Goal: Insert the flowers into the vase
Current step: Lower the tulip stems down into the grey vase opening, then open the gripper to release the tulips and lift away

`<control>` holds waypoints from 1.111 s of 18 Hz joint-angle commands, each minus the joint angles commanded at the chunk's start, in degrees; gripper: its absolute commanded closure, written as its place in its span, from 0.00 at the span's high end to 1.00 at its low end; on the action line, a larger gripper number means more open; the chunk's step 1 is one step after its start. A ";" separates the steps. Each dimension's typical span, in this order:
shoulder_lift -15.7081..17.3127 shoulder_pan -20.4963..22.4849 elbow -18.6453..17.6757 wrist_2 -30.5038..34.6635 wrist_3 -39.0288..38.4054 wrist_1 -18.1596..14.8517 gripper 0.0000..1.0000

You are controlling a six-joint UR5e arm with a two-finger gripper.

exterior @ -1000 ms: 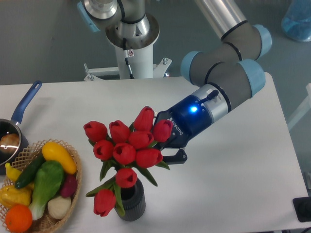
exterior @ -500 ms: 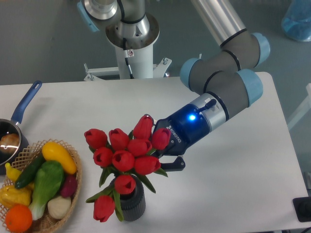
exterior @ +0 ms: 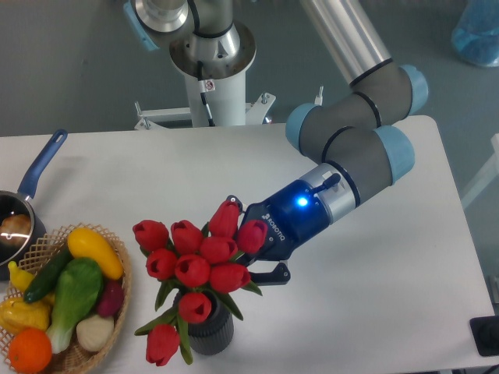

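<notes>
The bunch of red tulips (exterior: pixel 195 261) with green stems and leaves stands over the dark ribbed vase (exterior: pixel 212 333) near the table's front edge. The stems reach down into the vase mouth, and one tulip hangs low to the left of the vase. My gripper (exterior: pixel 248 240) is right behind the bunch on its right side, shut on the flowers. One black finger (exterior: pixel 274 274) shows to the right of the blooms. The blooms hide the grip point and the vase mouth.
A wicker basket (exterior: pixel 121 269) of vegetables and fruit stands at the front left. A blue-handled saucepan (exterior: pixel 37 173) is at the left edge. The robot base (exterior: pixel 210 70) is at the back. A black object (exterior: pixel 485 335) sits at the front right.
My gripper has moved down and a little left with the flowers. The bunch has sunk lower over the vase, with the stems deeper in it.
</notes>
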 joint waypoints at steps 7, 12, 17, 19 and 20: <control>0.09 -0.09 -3.08 0.88 0.53 0.00 0.09; -1.14 -0.61 -3.26 3.24 2.11 0.00 0.15; -2.90 -0.88 -3.17 5.62 2.90 0.00 0.24; -3.25 -0.88 -3.17 5.71 2.90 0.00 0.28; -3.43 -0.88 -3.17 5.71 2.90 0.00 0.31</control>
